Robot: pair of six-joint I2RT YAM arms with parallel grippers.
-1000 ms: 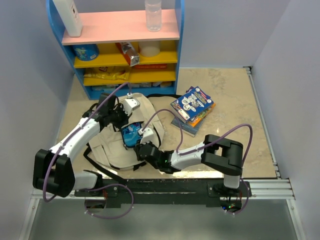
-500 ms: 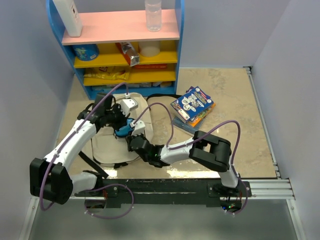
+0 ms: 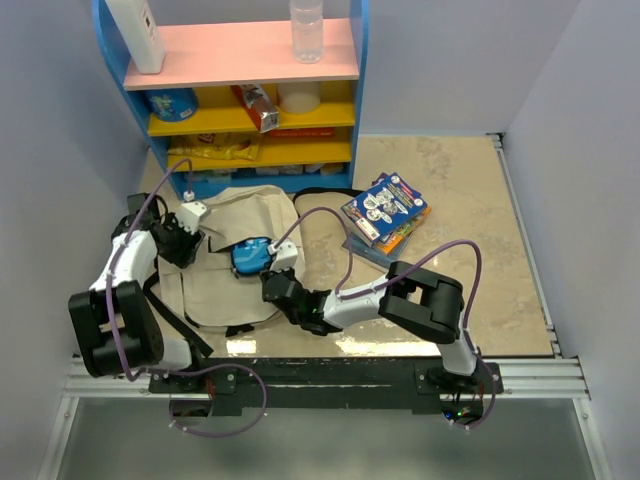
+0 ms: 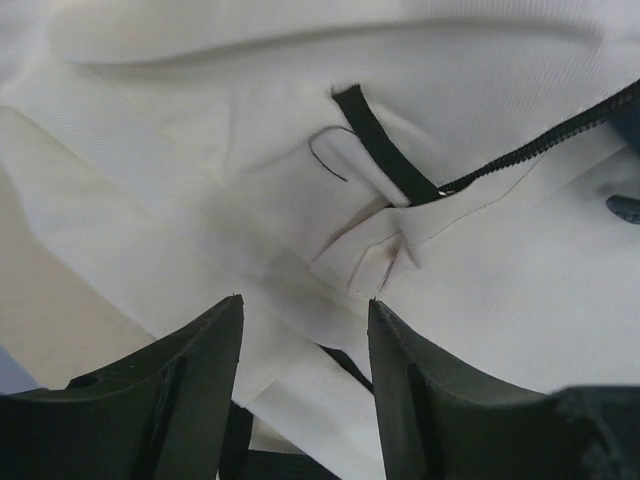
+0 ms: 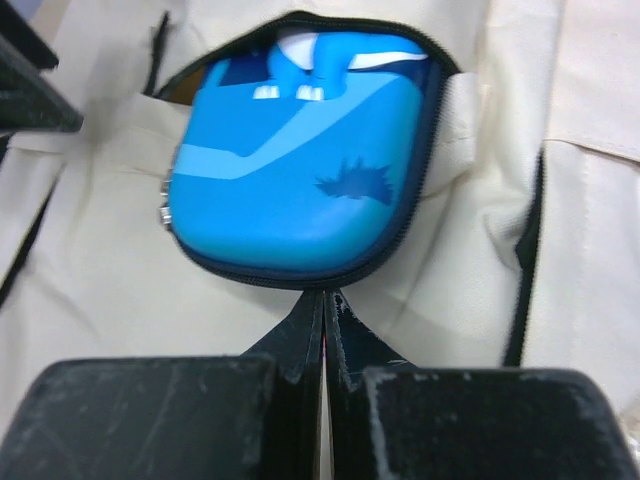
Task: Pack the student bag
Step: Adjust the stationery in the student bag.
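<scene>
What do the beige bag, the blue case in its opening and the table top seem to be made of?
Student bag: woven fabric, matt, probably canvas; it creases and shows stitched seams. Blue case: smooth, slightly glossy shell with a zipper around it, perhaps moulded plastic or foam. Table top: pale, veined like marble, glossy; stone or laminate, unclear.

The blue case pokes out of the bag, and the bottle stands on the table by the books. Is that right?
Not quite. The bottle stands on the pink top shelf, not on the table, as the top view shows. The blue case does poke out of the bag, and the books lie on the table.
</scene>
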